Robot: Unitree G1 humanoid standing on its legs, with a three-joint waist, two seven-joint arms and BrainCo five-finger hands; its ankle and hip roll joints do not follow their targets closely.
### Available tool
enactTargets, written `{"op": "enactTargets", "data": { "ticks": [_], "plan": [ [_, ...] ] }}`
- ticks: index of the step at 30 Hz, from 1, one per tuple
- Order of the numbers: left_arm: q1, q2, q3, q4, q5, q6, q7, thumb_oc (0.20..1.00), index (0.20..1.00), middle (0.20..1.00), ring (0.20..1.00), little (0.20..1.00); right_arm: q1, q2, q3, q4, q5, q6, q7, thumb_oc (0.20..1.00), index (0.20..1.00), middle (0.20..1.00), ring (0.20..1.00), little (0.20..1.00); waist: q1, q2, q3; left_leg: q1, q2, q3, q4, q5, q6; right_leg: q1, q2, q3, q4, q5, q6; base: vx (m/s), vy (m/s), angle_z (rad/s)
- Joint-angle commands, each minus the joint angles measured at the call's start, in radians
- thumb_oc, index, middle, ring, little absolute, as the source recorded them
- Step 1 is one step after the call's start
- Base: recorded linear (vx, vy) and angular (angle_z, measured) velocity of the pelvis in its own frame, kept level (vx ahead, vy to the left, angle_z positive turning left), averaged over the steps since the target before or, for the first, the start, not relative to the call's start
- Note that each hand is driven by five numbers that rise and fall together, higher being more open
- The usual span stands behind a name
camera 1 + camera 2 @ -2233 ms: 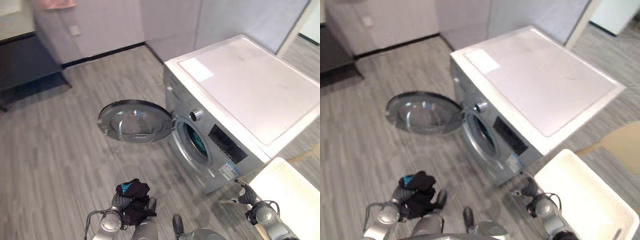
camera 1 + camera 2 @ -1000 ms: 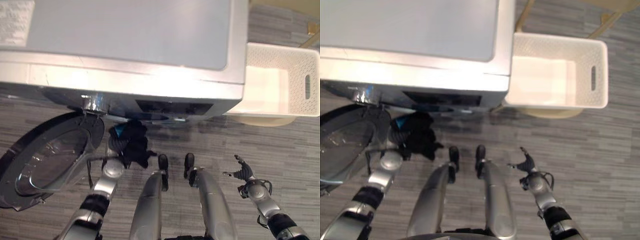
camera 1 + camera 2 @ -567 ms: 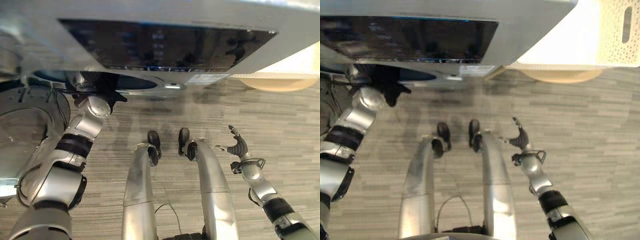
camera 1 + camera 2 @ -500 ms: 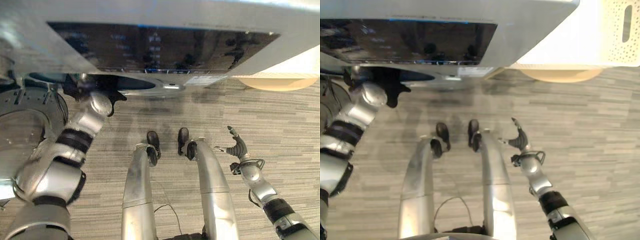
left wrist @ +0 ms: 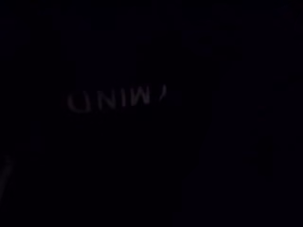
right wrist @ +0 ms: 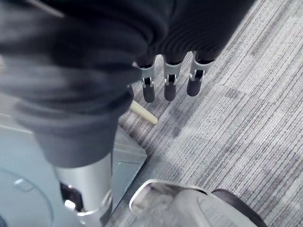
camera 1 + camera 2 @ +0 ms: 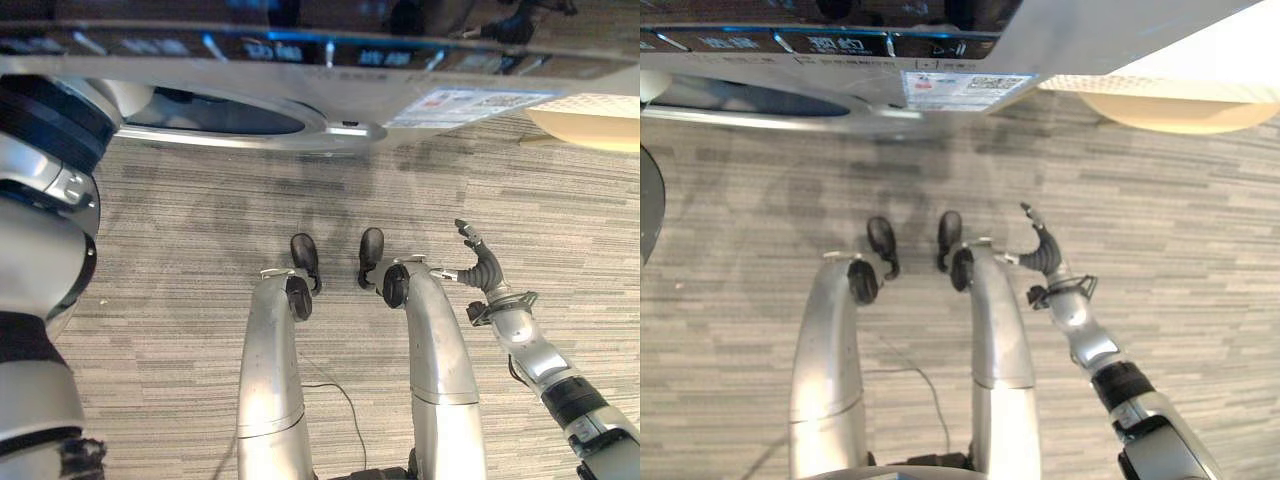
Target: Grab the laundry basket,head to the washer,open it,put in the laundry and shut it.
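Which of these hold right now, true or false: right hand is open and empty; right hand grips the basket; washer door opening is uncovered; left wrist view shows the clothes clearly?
1. The right hand is open and empty: true.
2. The right hand grips the basket: false, it hangs free over the floor.
3. The washer's door opening is uncovered: true.
4. The left wrist view shows the clothes clearly: false, it is dark.

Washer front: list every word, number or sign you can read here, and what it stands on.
White sticker on the washer front: print and a square code, too small to read.
Control panel: lit markings, too blurred to read.
Left wrist view: faint pale letters in darkness, too dim to read; their surface cannot be told.
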Motion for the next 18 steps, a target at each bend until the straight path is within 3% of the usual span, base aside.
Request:
{"op": "enactTargets", "data": {
  "ticks": [1,2,3,5,6,7,13,17,18],
  "plan": [
    [0.040,-0.014,0.019,0.032,0.115,0.025,-0.059,1.000,1.000,1.000,1.000,1.000,0.114,-0.031,0.018,-0.046,0.027,-0.045,-0.017,1.000,1.000,1.000,1.000,1.000,-0.025,0.064,-0.131,-0.001,0.042,-0.115,0.031,-0.076,-0.003,0.052,-0.009,0.050,-0.112,0.014,0.106,-0.02,-0.018,-0.06],
    [0.028,-0.037,0.004,0.056,0.125,0.010,-0.105,1.000,1.000,1.000,1.000,1.000,0.104,-0.041,0.014,-0.047,0.027,-0.044,-0.016,1.000,1.000,1.000,1.000,1.000,-0.026,0.065,-0.127,-0.002,0.043,-0.116,0.034,-0.076,-0.005,0.051,-0.007,0.051,-0.112,0.014,0.106,-0.02,-0.028,-0.04],
    [0.019,-0.073,-0.012,0.135,0.096,-0.036,-0.228,1.000,1.000,1.000,1.000,1.000,0.087,-0.057,-0.002,-0.054,0.025,-0.030,-0.005,1.000,1.000,1.000,1.000,1.000,-0.029,0.062,-0.121,-0.004,0.044,-0.117,0.046,-0.072,-0.007,0.046,-0.004,0.052,-0.098,0.013,0.105,-0.02,-0.038,-0.03],
    [0.053,-0.082,0.020,0.165,0.020,-0.098,-0.337,1.000,1.000,1.000,1.000,1.000,0.096,-0.067,-0.028,-0.072,0.016,-0.012,0.021,1.000,1.000,1.000,1.000,1.000,-0.028,0.057,-0.119,-0.001,0.044,-0.115,0.057,-0.072,-0.009,0.044,-0.001,0.051,-0.086,0.011,0.104,-0.01,-0.023,-0.01],
    [0.053,-0.083,0.022,0.167,0.019,-0.100,-0.339,1.000,1.000,1.000,1.000,1.000,0.098,-0.069,-0.029,-0.074,0.016,-0.011,0.022,1.000,1.000,1.000,1.000,1.000,-0.028,0.059,-0.120,-0.001,0.044,-0.115,0.058,-0.073,-0.009,0.044,-0.001,0.051,-0.085,0.011,0.104,-0.01,-0.045,-0.03],
    [0.114,-0.081,0.068,0.175,-0.060,-0.131,-0.431,1.000,1.000,1.000,1.000,1.000,0.109,-0.076,-0.054,-0.098,0.005,0.008,0.056,1.000,1.000,1.000,1.000,1.000,-0.029,0.048,-0.121,0.005,0.046,-0.114,0.067,-0.076,-0.012,0.048,0.001,0.049,-0.079,0.007,0.100,0.00,-0.030,-0.05],
    [0.335,-0.120,0.259,0.189,-0.263,-0.176,-0.477,1.000,1.000,1.000,1.000,1.000,0.131,-0.043,-0.056,-0.075,-0.014,0.041,0.072,1.000,1.000,1.000,1.000,1.000,-0.021,0.036,-0.125,0.028,0.044,-0.120,0.064,-0.074,-0.024,0.070,-0.001,0.043,-0.081,0.002,0.092,-0.01,-0.053,0.01],
    [0.587,-0.146,0.454,0.101,-0.389,-0.199,-0.452,1.000,1.000,1.000,1.000,1.000,0.120,0.001,-0.046,-0.025,-0.063,0.077,0.047,1.000,1.000,1.000,1.000,1.000,0.005,0.033,-0.137,0.096,0.037,-0.117,-0.023,-0.054,-0.039,0.142,-0.004,0.030,-0.152,0.017,0.092,-0.05,-0.026,0.10],
    [0.599,-0.144,0.463,0.094,-0.387,-0.197,-0.453,1.000,1.000,1.000,1.000,1.000,0.121,-0.002,-0.041,-0.025,-0.064,0.077,0.046,1.000,1.000,1.000,1.000,1.000,0.001,0.035,-0.136,0.105,0.037,-0.117,-0.029,-0.052,-0.039,0.150,-0.004,0.030,-0.159,0.020,0.092,-0.07,-0.006,0.18]
  ]
}}
